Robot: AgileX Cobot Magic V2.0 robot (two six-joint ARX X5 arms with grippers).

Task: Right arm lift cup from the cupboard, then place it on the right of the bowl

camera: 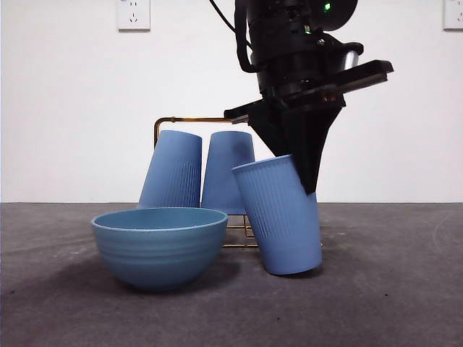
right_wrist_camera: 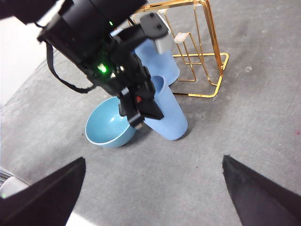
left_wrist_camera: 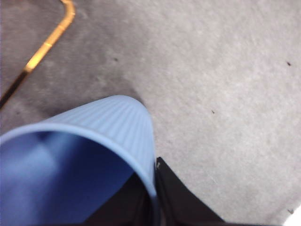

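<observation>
A periwinkle ribbed cup (camera: 278, 217) stands mouth up and tilted on the table, just right of the teal bowl (camera: 159, 246) and in front of the gold wire cupboard (camera: 189, 120). The left gripper (camera: 309, 177) comes from above and is shut on the cup's rim; in the left wrist view its jaws (left_wrist_camera: 153, 176) pinch the cup (left_wrist_camera: 94, 155) wall, one inside and one outside. The right gripper (right_wrist_camera: 154, 159) is open and empty, high above the table, looking down on the cup (right_wrist_camera: 169, 117), the bowl (right_wrist_camera: 108, 127) and the cupboard (right_wrist_camera: 207, 52).
Two more ribbed cups (camera: 173, 170) (camera: 228, 170) sit upside down on the cupboard's prongs behind the bowl. A bar of the cupboard (left_wrist_camera: 47, 44) shows in the left wrist view. Grey table surface (camera: 391, 289) lies right of the held cup.
</observation>
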